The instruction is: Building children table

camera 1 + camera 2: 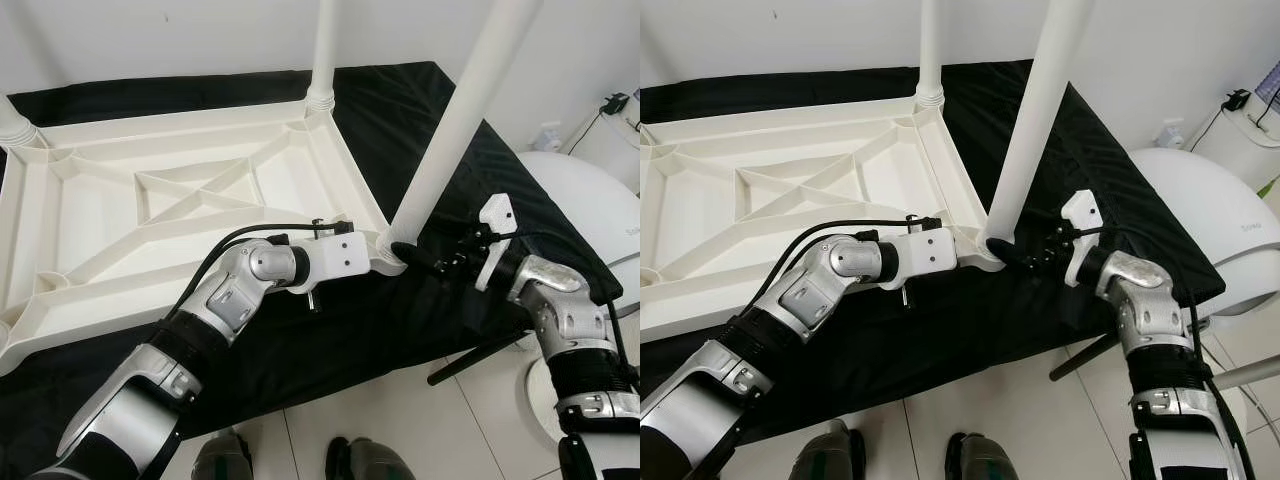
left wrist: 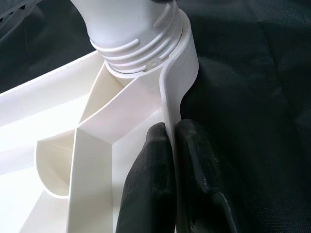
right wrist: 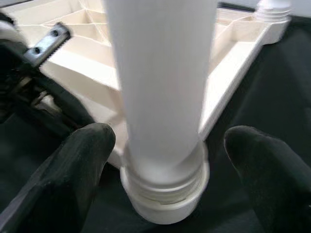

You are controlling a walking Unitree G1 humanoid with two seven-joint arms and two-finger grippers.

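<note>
tabletop lies upside down on black cloth; left gripper pinches its rim beside the near leg; right gripper spread around that leg's base, not touching; a skewed turn could cross-thread the socket.

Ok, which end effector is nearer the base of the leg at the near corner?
Right. The right end effector is open, its fingers on either side of the leg base. The left end effector is shut on the tabletop rim, just short of that corner.
</note>
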